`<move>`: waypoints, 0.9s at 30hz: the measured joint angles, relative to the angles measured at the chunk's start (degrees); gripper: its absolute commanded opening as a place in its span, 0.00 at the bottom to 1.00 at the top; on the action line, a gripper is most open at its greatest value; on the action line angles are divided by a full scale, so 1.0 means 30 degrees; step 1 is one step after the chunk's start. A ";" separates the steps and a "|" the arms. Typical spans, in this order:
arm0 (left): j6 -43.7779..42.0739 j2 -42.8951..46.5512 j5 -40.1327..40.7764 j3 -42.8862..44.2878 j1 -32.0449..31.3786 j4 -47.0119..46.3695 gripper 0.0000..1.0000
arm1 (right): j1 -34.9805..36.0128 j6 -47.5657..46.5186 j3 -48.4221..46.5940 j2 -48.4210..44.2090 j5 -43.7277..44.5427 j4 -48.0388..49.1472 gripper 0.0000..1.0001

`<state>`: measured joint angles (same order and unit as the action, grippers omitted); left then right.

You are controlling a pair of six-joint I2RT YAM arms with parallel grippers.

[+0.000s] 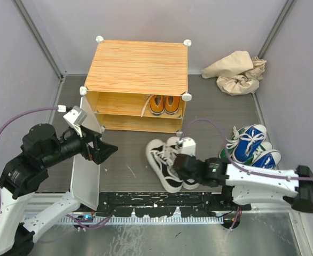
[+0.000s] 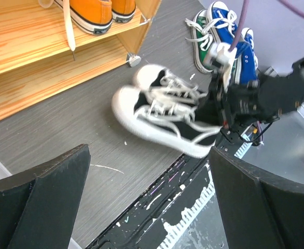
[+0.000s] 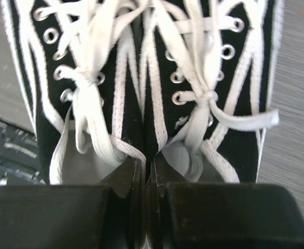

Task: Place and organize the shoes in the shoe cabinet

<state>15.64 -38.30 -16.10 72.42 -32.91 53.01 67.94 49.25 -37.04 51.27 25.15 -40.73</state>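
The shoe cabinet [image 1: 138, 66] stands at the back, its white door [image 1: 87, 181] swung open to the left. The orange shoes [image 1: 164, 104] sit on its upper shelf and also show in the left wrist view [image 2: 97, 13]. The white-and-black shoes [image 1: 164, 160] are being carried side by side over the floor in front. My right gripper [image 1: 180, 165] is shut on their two inner walls, pinched together [image 3: 151, 171], with the laces [image 3: 115, 78] just ahead. My left gripper [image 1: 106, 151] hovers by the door, open and empty [image 2: 152, 197]. The blue shoes [image 1: 250, 141] lie on the green shoes [image 1: 226, 154] at the right.
A crumpled beige cloth bag [image 1: 236, 72] lies at the back right. Grey walls close in the left, right and back. A black paint-flecked strip [image 1: 162, 208] runs along the near edge. The cabinet's lower shelf [image 1: 138, 122] holds nothing.
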 measured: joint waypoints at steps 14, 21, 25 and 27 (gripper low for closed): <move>-0.0474 0.0590 0.0452 0.2514 0.0000 0.1894 0.98 | 0.3060 -0.2929 -0.6390 1.0601 0.2608 0.6091 0.01; -0.0889 0.1056 0.0962 0.3519 0.0000 0.2856 0.98 | 0.2098 -0.4255 -0.8539 1.3420 0.2295 0.6994 0.01; -0.1020 0.1231 0.0976 0.3534 0.0000 0.3016 0.98 | 0.1960 -0.4167 -0.9500 1.4185 0.1953 0.7752 0.19; -0.1020 0.1297 0.0976 0.3483 0.0000 0.3045 0.98 | 0.1938 -0.3716 -0.9704 1.4695 0.1865 0.8189 0.37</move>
<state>12.58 -34.41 -13.17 82.87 -32.91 62.15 73.76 38.11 -66.15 95.35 30.74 -16.16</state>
